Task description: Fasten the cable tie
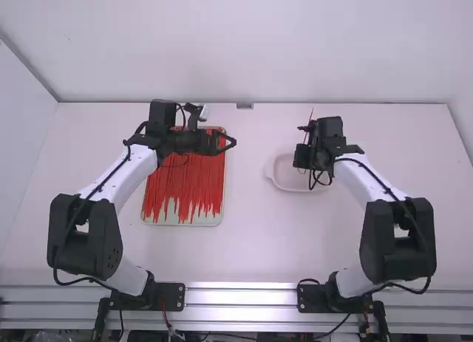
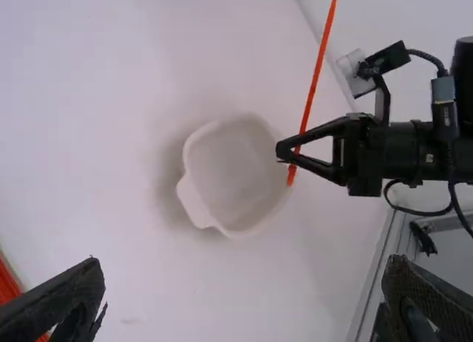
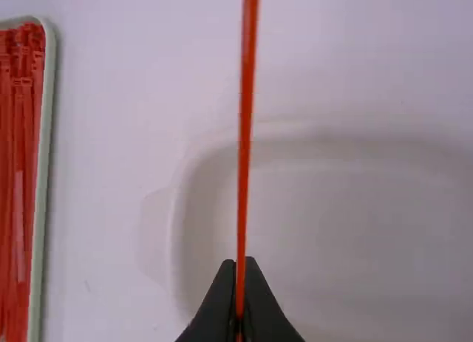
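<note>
Above white dish (image 2: 222, 225) | right jaws pinch orange cable tie (image 3: 244, 135) near its end | left jaws spread

1. The tray (image 1: 222, 209) lies on the left half of the table (image 1: 251, 246), with the heap of cable ties (image 1: 185, 187) in it
2. The dish (image 1: 275, 176) sits on the table to the right of the tray, apart from it
3. The left gripper (image 1: 230, 142) hangs over the tray's far right corner, jaws apart
4. The right gripper (image 2: 284, 151) is above the dish, closed on 1 single cable tie (image 3: 245, 135) that sticks out past its fingertips
</note>
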You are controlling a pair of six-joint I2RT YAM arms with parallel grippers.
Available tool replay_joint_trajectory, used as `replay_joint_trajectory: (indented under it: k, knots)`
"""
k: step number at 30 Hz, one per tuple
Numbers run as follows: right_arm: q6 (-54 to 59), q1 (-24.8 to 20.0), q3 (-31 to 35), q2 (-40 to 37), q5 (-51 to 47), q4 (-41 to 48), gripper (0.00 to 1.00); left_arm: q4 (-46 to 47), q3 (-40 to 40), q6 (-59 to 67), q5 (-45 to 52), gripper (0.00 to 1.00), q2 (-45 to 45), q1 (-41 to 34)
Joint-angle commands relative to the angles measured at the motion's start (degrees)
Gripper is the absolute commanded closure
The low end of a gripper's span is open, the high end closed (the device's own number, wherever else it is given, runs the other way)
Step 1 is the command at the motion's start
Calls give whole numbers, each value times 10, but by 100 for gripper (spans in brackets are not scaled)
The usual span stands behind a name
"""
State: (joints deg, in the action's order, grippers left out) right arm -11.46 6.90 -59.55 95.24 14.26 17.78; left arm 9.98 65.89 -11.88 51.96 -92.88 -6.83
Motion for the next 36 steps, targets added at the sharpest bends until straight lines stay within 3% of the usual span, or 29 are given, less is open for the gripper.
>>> replay_joint_trajectory:
  k: [1, 10, 13, 14, 15, 20, 30, 36]
  knots:
    - [-9, -2, 4, 36, -10, -1, 100, 3, 13, 12, 16, 1, -6, 6]
    - [-7, -2, 4, 92, -15, -11, 100, 2, 13, 10, 16, 1, -5, 6]
    - [-8, -2, 4, 94, -26, -19, 87, 1, 13, 13, 15, 1, -5, 3]
    - [-7, 0, 4, 94, -31, -23, 69, 1, 13, 12, 15, 1, -5, 3]
    - [-7, 0, 4, 93, -34, -29, 1, 1, 13, 12, 12, 1, -5, 5]
    - [-31, -6, -3, 87, -25, -23, 1, 3, 13, 12, 12, 1, -5, 6]
    - [-16, 3, -102, 22, -10, 193, 1, 82, 14, 10, -52, 1, 75, 21]
    - [-22, 24, -123, -27, -10, 235, 1, 109, 14, 9, -83, 1, 131, 16]
